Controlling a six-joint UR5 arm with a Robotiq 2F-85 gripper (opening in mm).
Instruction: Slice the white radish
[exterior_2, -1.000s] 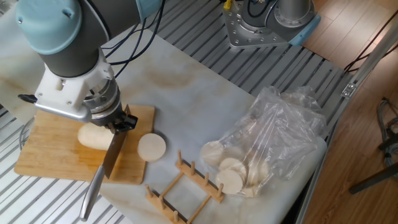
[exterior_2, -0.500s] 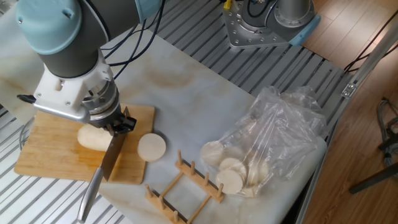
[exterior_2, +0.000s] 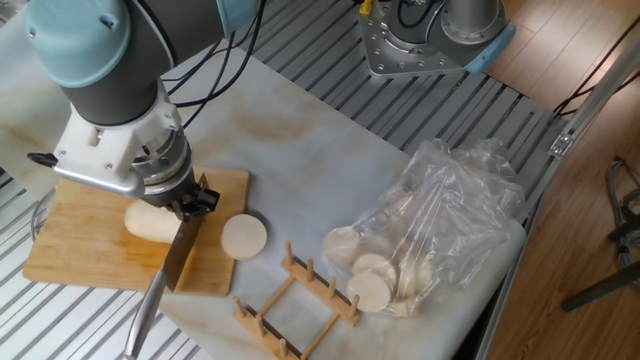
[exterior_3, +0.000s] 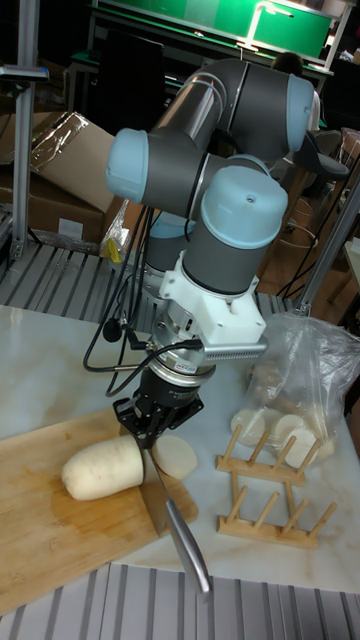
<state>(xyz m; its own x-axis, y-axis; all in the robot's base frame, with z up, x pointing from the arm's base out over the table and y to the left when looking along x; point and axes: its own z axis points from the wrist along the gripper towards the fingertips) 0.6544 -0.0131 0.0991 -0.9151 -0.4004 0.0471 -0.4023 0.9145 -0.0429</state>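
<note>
Since a second ago my wrist has crept slightly toward six o'clock in the fixed view, and the knife (exterior_2: 170, 262) has travelled with it; nothing else has shifted. My pincer (exterior_2: 192, 198) is pinched tight on the knife, blade slanting down toward seven o'clock, its long metal handle trailing past the near edge of the cutting board (exterior_2: 75, 245).

The white radish (exterior_3: 103, 467) lies on its side on the board, rounded end toward nine o'clock in the tall view, flat cut end just beside my blade at three o'clock. One cut disc (exterior_2: 243, 236) rests at the board's corner, half off the wood. The wooden rack (exterior_2: 300, 300) and the plastic bag (exterior_2: 440, 225) of pale slices sit close together, toward four o'clock.

I judge the radish dense and stiff but moist, so its smooth skin will likely slide and, being round, roll under a sideways push. Nothing steadies it. It wants a straight downward press near the cut end, where the stub is shortest and least inclined to turn.
</note>
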